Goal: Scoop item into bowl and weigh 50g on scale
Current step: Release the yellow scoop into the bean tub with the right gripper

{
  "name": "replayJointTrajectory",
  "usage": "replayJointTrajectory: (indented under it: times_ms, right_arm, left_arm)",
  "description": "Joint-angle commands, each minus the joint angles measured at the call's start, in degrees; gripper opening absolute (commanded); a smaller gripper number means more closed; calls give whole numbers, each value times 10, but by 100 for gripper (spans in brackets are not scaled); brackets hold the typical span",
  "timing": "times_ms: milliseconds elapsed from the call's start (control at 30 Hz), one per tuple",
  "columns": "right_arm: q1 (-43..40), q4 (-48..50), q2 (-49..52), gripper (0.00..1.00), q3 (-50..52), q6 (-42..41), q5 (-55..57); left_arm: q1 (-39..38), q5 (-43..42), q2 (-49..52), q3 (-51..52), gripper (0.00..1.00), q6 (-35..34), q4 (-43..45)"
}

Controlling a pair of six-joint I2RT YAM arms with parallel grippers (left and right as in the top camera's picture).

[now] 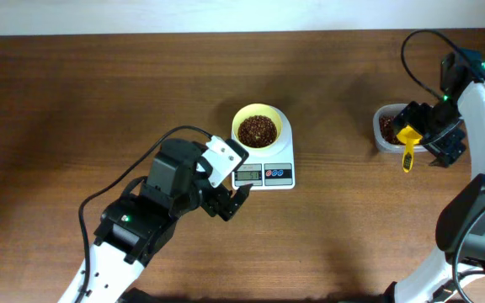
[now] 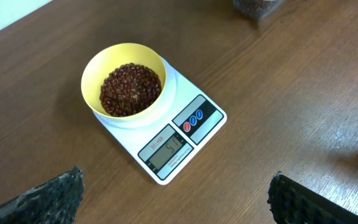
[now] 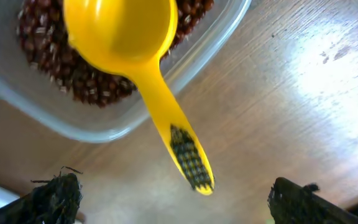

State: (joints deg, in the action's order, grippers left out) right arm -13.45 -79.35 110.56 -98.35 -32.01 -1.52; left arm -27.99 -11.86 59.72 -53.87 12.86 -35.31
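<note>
The pale-yellow bowl (image 1: 263, 108) stands on the white scale (image 1: 283, 160) and holds red-brown beans (image 1: 258, 130). In the left wrist view the bowl (image 2: 98, 62), its beans (image 2: 130, 89) and the scale (image 2: 191, 87) show clearly; the display reads about 51. My left gripper (image 1: 236, 202) is open and empty just in front-left of the scale, fingers wide (image 2: 176, 199). My right gripper (image 1: 434, 136) is open over the yellow scoop (image 1: 408, 139). The scoop (image 3: 120, 31) lies on the beans (image 3: 42, 56) in the clear tub (image 3: 92, 130), untouched by the fingers (image 3: 176, 199).
The clear tub (image 1: 386, 126) sits at the right of the table. The scoop's handle sticks out over the tub's rim toward the front. Black cables run from both arms across the brown wooden table (image 1: 99, 93).
</note>
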Motion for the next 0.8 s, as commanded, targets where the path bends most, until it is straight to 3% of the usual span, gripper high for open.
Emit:
replayJointTrajectory:
  times_ms: [0, 267, 767]
  right_arm:
    - [2, -23, -14, 99, -64, 92, 7]
    - [2, -180, -14, 99, -249, 328, 30]
    - [2, -177, -15, 99, -265, 350, 52]
  left_arm:
    - [3, -8, -5, 3, 99, 3, 1]
    - [3, -8, -5, 3, 99, 3, 1]
    - [3, -8, -5, 3, 99, 3, 1]
